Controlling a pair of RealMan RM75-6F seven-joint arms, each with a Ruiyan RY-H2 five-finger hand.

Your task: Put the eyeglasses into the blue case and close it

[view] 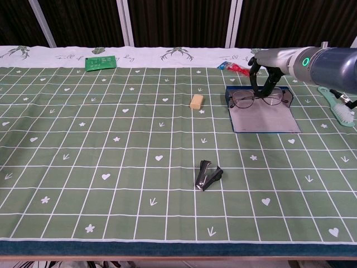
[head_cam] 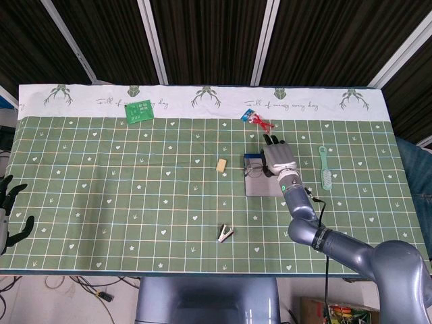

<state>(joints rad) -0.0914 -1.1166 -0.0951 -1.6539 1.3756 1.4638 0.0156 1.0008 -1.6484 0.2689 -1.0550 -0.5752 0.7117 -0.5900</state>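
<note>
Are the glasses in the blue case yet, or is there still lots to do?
Nearly in. The right hand holds the glasses at the far end of the open blue case, over its deep part. Whether they are resting inside yet is hard to tell. The grey flap lies flat on the table, so letting go and closing the case is left. The left hand waits at the table's edge, holding nothing.

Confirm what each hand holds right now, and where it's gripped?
Right hand pinches the glasses at the bridge, over the case's far end. Left hand holds nothing, fingers apart.
</note>
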